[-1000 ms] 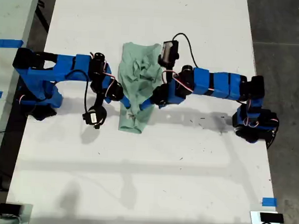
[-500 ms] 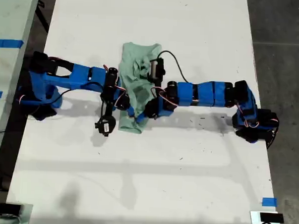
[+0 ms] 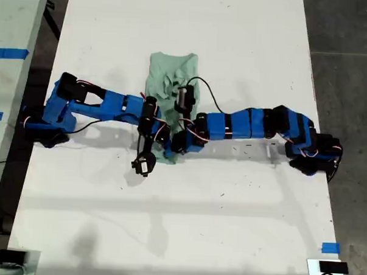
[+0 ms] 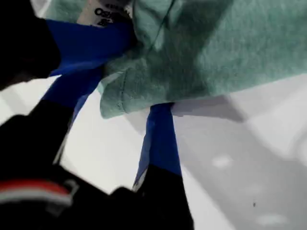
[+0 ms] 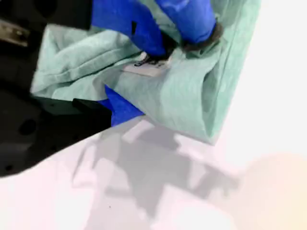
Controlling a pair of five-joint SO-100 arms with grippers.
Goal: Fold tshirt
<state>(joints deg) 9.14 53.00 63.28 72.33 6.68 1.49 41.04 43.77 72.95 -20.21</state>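
Observation:
The pale mint-green tshirt (image 3: 169,73) lies lengthwise in the middle of the white table (image 3: 237,30), bunched and folded narrow. Two blue arms reach in from the exterior view's left and right, and their jaws meet over the shirt's near end (image 3: 169,150). The wrist views do not settle which arm is which. In the first wrist view, my first gripper (image 4: 130,91) is shut on a hemmed edge of the tshirt (image 4: 216,52), one finger under the cloth and one over it. In the second wrist view, my second gripper (image 5: 143,79) is shut on a folded layer of the tshirt (image 5: 187,100) beside the small neck tag (image 5: 146,67).
A wrist camera (image 3: 142,165) hangs over the table near the shirt's near end, and another camera (image 3: 185,97) sits over the shirt. Blue tape marks (image 3: 330,247) the table at the exterior view's lower right. A second table (image 3: 12,20) stands at that view's left.
Both arms have stretched inward and toward the near side, closing from either flank of the shirt to meet at its near end. The shirt's near part looks narrower.

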